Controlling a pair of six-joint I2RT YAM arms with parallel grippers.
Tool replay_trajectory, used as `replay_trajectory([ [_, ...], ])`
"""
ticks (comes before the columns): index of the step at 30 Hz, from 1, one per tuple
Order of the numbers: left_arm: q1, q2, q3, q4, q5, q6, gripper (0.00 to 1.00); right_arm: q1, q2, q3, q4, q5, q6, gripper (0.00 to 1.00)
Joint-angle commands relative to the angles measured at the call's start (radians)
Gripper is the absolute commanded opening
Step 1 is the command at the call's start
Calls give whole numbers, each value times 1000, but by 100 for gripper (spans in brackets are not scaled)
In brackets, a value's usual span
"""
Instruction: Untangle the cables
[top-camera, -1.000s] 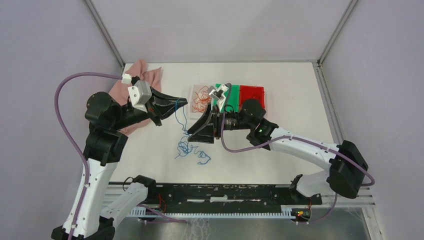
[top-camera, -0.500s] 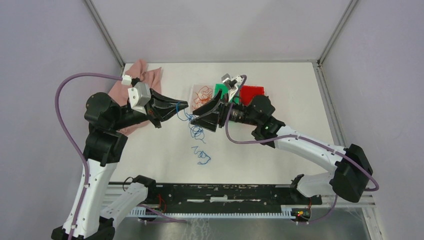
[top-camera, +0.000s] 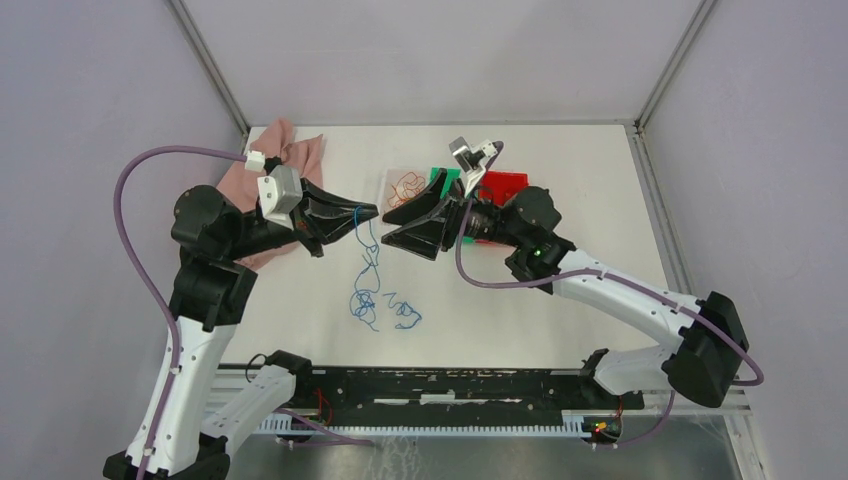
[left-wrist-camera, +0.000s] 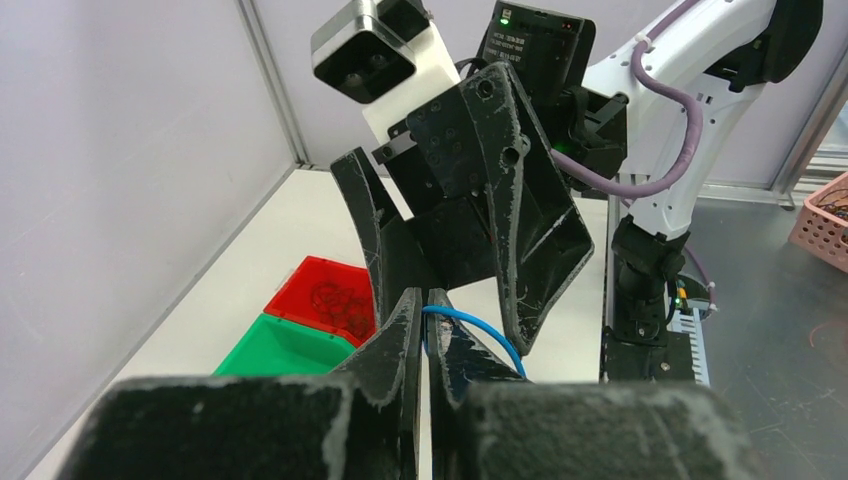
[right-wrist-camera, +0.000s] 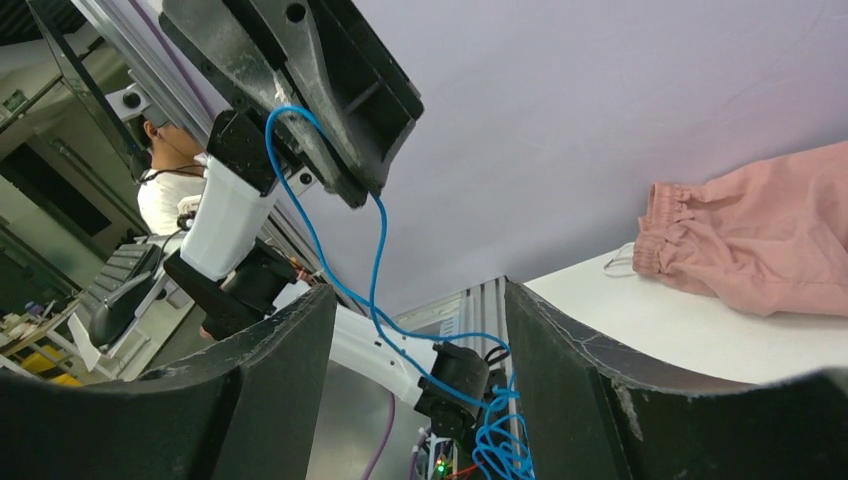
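**Left arm.** The elbow is raised and the forearm reaches toward the middle of the table (top-camera: 590, 170), with the wrist about level. The left gripper (top-camera: 372, 211) points straight at the right gripper (top-camera: 386, 228), and their tips are just beside each other. The left fingers are pinched tight on the blue cable (top-camera: 363, 250). In the left wrist view the cable loops out to one side of the closed tips. From there it hangs below them and ends in a curly heap on the table, beneath both grippers.

**Right arm.** It stretches from its base across the table, the forearm rising and the wrist turned toward the left arm. The jaws are spread wide and grip nothing. In the right wrist view the blue cable shows through the gap, hanging from the left gripper beyond.

**Other items.**
- The orange-red cables (top-camera: 403, 186) lie in a clear tray (top-camera: 388, 180) just behind the right fingers.
- A green bin (top-camera: 438, 177) and a red bin (top-camera: 506, 185) sit under the right wrist.
- Dark cables (left-wrist-camera: 335, 298) lie in the red bin.
- A pink cloth (top-camera: 292, 150) lies behind the left wrist.
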Motion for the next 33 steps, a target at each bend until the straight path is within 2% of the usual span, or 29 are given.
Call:
replay_trajectory([
  [1,-2,-12,-1,44,8,-30,3,3,29,77,67,37,37,69],
  [5,-2,-14,-3,43,5,-30,3,16,64,113,60,59,48,67],
  [11,-1,-9,0,43,-1,-31,3,58,102,166,-91,146,-47,62],
  [17,-2,-9,16,44,0,-52,3,94,117,167,-198,336,-166,55],
  [21,-2,-11,24,44,5,-72,3,130,109,147,-226,473,-276,55],
  [26,-1,-13,28,54,7,-93,3,159,106,143,-241,588,-337,55],
  [33,-1,-18,25,36,-1,-56,3,171,67,78,-186,572,-332,57],
])
